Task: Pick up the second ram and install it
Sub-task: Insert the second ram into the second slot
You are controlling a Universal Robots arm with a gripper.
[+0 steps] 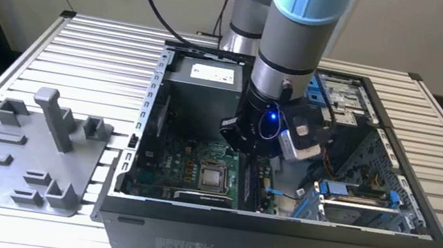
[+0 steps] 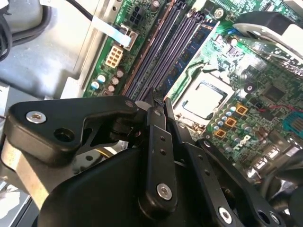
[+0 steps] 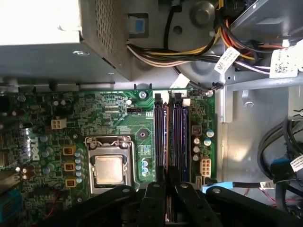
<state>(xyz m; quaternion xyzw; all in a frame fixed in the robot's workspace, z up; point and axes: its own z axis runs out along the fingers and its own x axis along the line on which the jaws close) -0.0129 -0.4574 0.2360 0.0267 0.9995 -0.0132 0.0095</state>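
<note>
My gripper (image 1: 255, 156) hangs inside the open computer case (image 1: 273, 247), right above the memory slots (image 3: 163, 127) beside the processor socket (image 3: 110, 169). In both wrist views the gripper (image 2: 159, 101) (image 3: 169, 185) has its fingers pressed close together. A thin dark strip, the second ram (image 3: 169, 204), sits edge-on between them and runs in line with the slots. The fingers hide most of its length. A bluish stick (image 2: 194, 45) stands in the slot beside the socket.
A grey holder tray (image 1: 23, 157) with upright posts lies on the slatted table at the exterior view's left. Inside the case are the power supply (image 1: 201, 81), bundled cables (image 3: 189, 49) and a drive bay with blue clips (image 1: 355, 197). The case walls stand close around the arm.
</note>
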